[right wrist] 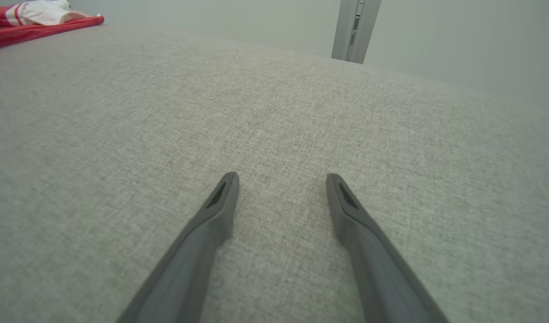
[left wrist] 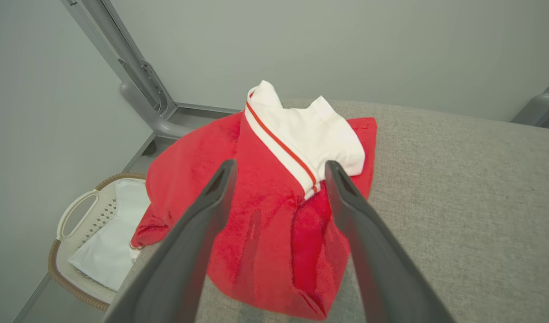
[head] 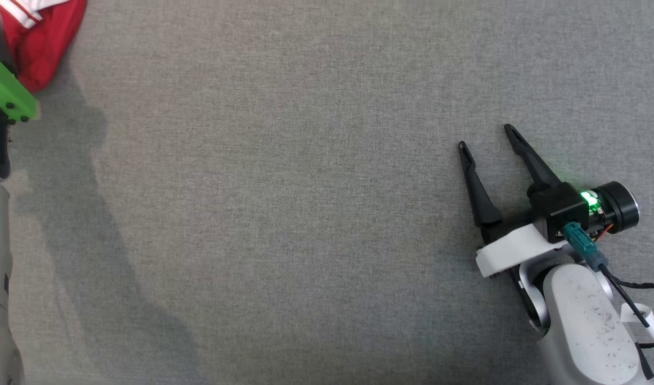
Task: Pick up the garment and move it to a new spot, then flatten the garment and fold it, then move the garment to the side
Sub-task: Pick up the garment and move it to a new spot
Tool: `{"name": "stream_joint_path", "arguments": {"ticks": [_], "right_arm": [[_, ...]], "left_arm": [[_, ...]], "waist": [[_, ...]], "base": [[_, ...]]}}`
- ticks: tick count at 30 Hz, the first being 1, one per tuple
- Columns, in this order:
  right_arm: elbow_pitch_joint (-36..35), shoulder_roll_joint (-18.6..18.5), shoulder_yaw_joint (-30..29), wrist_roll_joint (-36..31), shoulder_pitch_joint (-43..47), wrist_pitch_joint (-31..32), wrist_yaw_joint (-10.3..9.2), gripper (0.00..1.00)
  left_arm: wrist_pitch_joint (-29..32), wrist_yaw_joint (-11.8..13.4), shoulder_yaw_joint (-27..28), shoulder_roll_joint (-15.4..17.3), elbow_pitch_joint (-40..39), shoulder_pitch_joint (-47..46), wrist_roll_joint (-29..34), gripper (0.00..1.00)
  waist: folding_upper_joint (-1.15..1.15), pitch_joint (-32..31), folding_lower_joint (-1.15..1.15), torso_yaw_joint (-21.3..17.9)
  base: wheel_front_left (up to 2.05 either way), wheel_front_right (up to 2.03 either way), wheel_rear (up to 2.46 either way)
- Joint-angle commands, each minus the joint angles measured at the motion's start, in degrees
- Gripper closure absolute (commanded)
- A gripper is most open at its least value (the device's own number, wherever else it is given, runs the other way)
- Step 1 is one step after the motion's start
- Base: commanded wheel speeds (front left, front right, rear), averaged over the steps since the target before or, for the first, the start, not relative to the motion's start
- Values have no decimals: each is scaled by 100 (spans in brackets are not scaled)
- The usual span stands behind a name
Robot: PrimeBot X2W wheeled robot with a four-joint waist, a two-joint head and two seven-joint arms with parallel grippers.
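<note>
Our left gripper (left wrist: 279, 165) and right gripper (right wrist: 282, 177) gape wide, empty. The head view's corner crops the red-and-white cloth garment (head: 48, 48).

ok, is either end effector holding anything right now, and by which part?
Nothing is held. The left end effector is open, its fingers spread over the red-and-white garment without gripping it. The right end effector is open over the bare grey fabric surface.

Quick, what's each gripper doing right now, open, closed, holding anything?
Left gripper: open, holding nothing, aimed at the red garment.
Right gripper: open, empty, over the grey surface.
</note>
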Motion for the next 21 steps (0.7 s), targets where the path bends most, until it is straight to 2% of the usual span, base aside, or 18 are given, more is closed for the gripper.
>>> {"name": "stream_joint_path", "arguments": {"ticks": [1,7,16,19,21], "right_arm": [[17,-29,-6,-31,19,42,-9,0],[2,-43,-19,-68,44,115,-10,0],[-1,-33,44,-62,7,169,-9,0],[16,-33,42,-50,-21,154,-9,0],[49,-34,28,-41,-32,125,-9,0]], "left_arm": [[37,-25,-16,49,153,-129,-58,0],[160,-31,-132,170,802,-180,-72,0],[335,-38,-328,36,1152,-198,-252,0],[211,-38,-350,74,1187,-226,-300,77],[40,-38,-399,116,1177,-252,-235,100]], "waist": [[0,256,-1,-136],[0,342,-1,-95],[0,423,-1,-41],[0,426,-1,-47],[0,397,-1,-54]], "base": [[0,0,0],[0,0,0],[0,0,0],[0,0,0],[0,0,0]]}}
